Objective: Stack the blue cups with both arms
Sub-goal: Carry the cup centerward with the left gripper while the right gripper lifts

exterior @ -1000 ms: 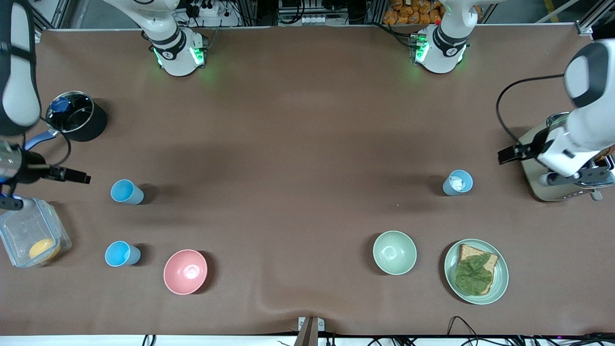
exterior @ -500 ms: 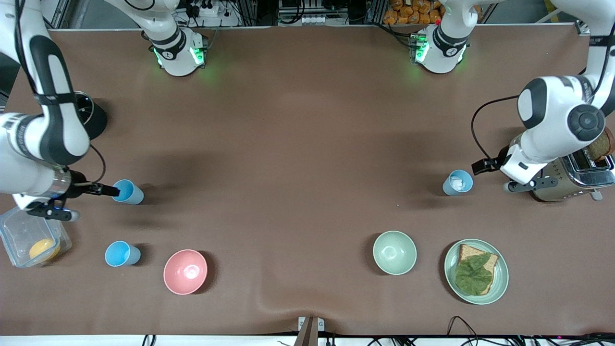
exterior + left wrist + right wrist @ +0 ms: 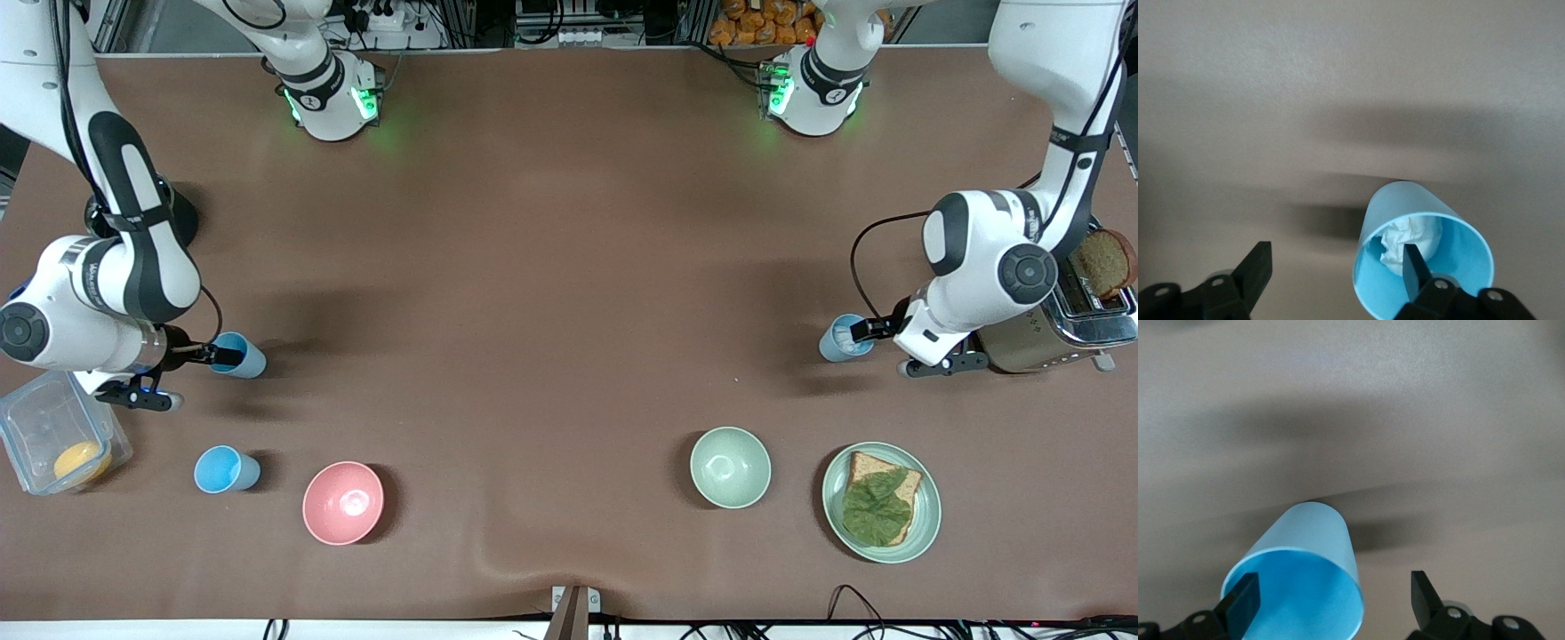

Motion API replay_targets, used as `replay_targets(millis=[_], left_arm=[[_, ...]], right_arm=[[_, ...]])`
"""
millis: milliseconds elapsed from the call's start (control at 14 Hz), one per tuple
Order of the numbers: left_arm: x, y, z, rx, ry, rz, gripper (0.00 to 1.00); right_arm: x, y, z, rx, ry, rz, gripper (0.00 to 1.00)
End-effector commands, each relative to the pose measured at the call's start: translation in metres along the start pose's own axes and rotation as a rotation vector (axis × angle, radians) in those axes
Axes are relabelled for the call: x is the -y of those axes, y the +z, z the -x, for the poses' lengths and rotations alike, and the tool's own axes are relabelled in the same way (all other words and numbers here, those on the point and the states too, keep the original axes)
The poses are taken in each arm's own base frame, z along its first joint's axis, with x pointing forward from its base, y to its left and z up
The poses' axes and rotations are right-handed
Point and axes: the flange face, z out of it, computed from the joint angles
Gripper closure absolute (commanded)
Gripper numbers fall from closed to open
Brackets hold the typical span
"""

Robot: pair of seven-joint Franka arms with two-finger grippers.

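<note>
A sky-blue cup [image 3: 249,360] stands upright toward the right arm's end of the table. My right gripper [image 3: 228,356] is open at its rim, one finger inside the cup [image 3: 1298,587] and the other outside. A second sky-blue cup [image 3: 222,468] stands nearer the front camera. A duller grey-blue cup [image 3: 834,342] with crumpled white paper inside stands toward the left arm's end. My left gripper [image 3: 862,331] is open at its rim, one finger inside this cup [image 3: 1431,220] and the other outside.
A pink bowl [image 3: 343,502], a pale green bowl [image 3: 731,467] and a plate with bread and lettuce [image 3: 925,516] lie nearer the front camera. A toaster [image 3: 1058,333] stands beside the left arm. A clear container [image 3: 36,427] sits at the right arm's end.
Both arms have lowered almost straight down. Each gripper has come down from high above its cup to the cup's rim, one finger now inside it.
</note>
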Motion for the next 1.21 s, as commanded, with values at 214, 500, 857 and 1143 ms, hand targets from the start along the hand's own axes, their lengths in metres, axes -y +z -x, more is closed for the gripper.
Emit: replay_targets(millis=[214, 500, 857, 1143], left_arm=[[-0.016, 0.0, -0.003, 0.001, -0.035, 0.044, 1.0], [-0.048, -0.009, 0.003, -0.001, -0.018, 0.06, 1.0], [-0.187, -0.05, 0.028, -0.023, -0.115, 0.138, 1.0], [-0.295, -0.053, 0.061, -0.001, -0.171, 0.173, 1.0]], right_arm=[[-0.004, 0.012, -0.003, 0.015, -0.017, 0.009, 0.0], [-0.016, 0.018, -0.003, 0.023, -0.133, 0.004, 0.99], [-0.008, 0.017, -0.004, 0.014, -0.175, 0.007, 1.0], [0.001, -0.012, -0.005, -0.017, -0.214, 0.017, 1.0]])
